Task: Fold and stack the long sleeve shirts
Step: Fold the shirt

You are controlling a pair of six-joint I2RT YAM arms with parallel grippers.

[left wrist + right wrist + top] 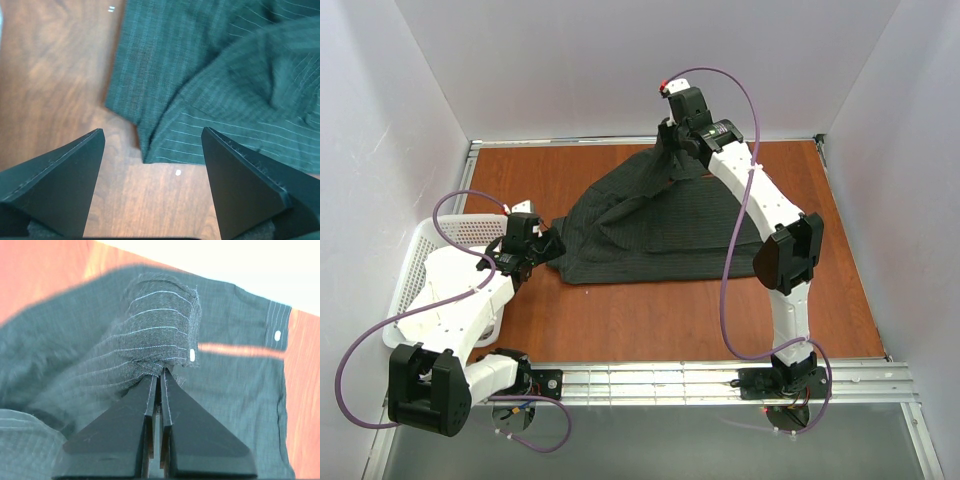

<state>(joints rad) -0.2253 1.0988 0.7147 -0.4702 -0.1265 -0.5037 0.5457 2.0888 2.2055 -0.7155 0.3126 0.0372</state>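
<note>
One dark pinstriped shirt (650,230), rumpled on table (670,320), fold pinched in right gripper (159,372), left gripper (153,130) spread, empty.

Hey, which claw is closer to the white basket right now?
Left. The left claw hovers open right beside the basket, at the left edge of the shirt. The right claw is far across the table, shut on the shirt.

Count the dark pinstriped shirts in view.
1. The dark charcoal pinstriped fabric shirt lies on the brown table, its far edge pinched by the right gripper. More may hide in the half-hidden white basket.
</note>
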